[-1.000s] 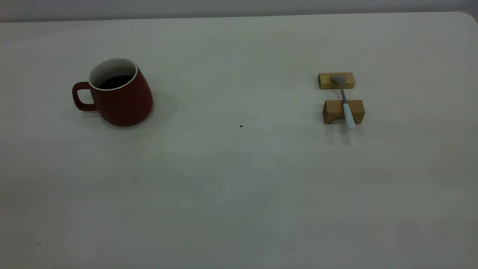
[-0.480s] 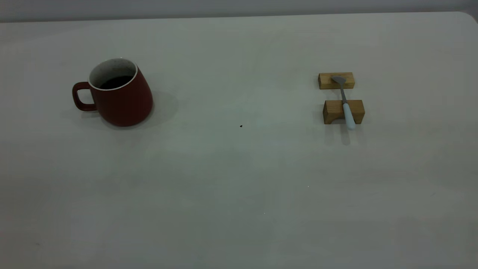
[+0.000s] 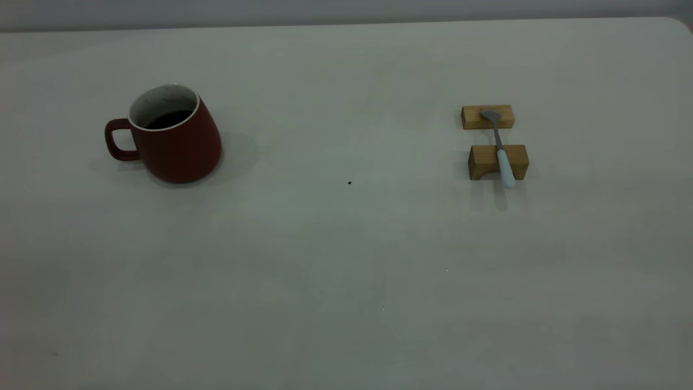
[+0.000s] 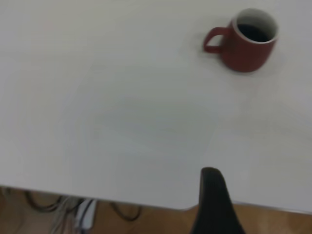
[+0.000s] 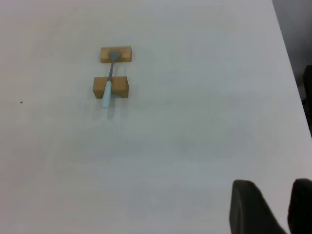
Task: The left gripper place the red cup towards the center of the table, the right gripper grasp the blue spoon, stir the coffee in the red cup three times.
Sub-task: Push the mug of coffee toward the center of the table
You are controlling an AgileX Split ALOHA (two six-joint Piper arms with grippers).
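The red cup [image 3: 174,142] stands upright at the table's [image 3: 346,271] left, handle pointing left, with dark coffee [image 3: 168,118] inside. The blue spoon [image 3: 502,154] lies across two tan wooden blocks at the right, its bowl on the far block and its pale handle over the near one. In the left wrist view the red cup [image 4: 247,43] is far from my left gripper [image 4: 214,204], which hangs over the table's edge. In the right wrist view my right gripper [image 5: 279,197] is open and holds nothing, well away from the blue spoon [image 5: 108,83]. Neither gripper shows in the exterior view.
The far wooden block [image 3: 486,117] and the near wooden block [image 3: 498,162] carry the spoon. A tiny dark speck [image 3: 349,183] marks the table's middle. Cables [image 4: 73,212] hang below the table edge in the left wrist view.
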